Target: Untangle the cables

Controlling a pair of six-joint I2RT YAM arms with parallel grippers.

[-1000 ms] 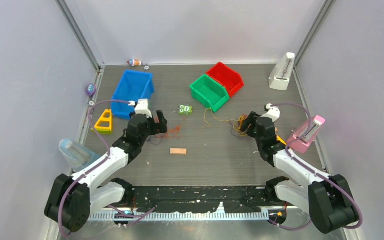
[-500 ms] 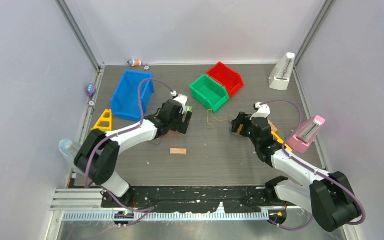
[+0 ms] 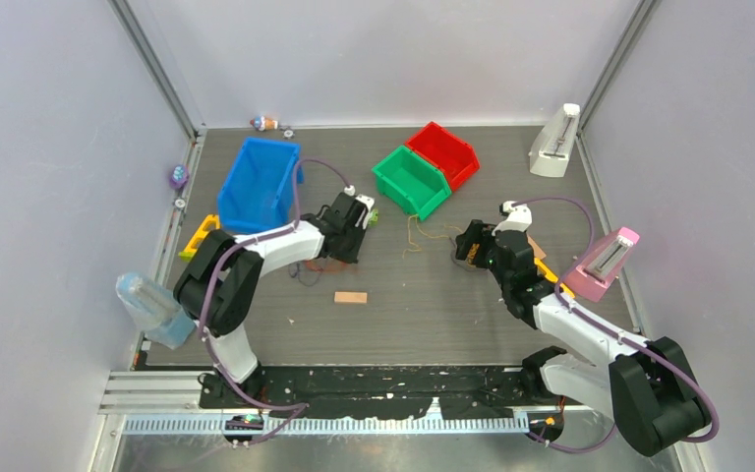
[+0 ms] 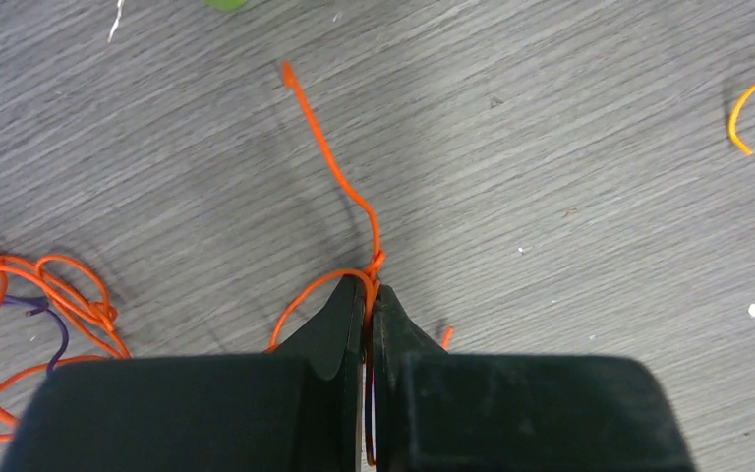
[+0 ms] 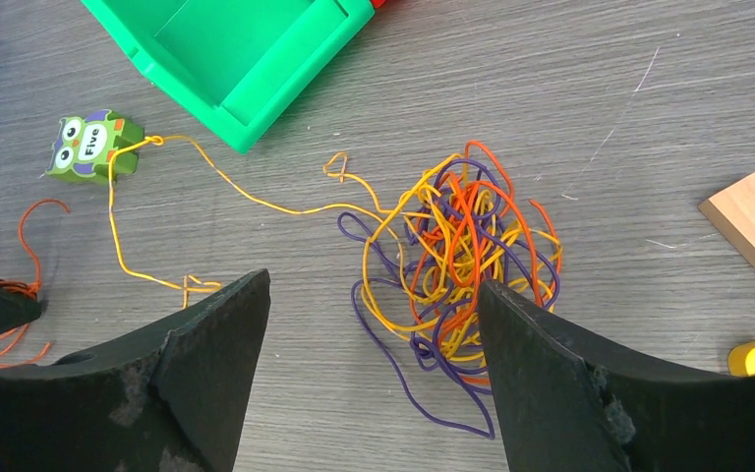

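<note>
**Untangling barely begun: one orange strand gripped, main knot intact**

The left end effector (image 4: pixel 368 295) was shut on an orange cable (image 4: pixel 339 182), whose free end ran straight ahead of its tips across the worktop (image 4: pixel 600 246). A small loose cluster (image 4: pixel 59 280) of orange and purple cable lay off to the left in its wrist view. The right end effector (image 5: pixel 372 285) stood with jaws wide apart, holding nothing. The main knot (image 5: pixel 457 246) of orange, yellow and purple cables lay just ahead of it, nearer its right finger. One yellow cable (image 5: pixel 256 194) trailed from the knot to an owl block (image 5: pixel 88 147) ahead and to the left. By my judgement little was done: a few strands lay apart, and the dense knot itself was left to pull apart
</note>
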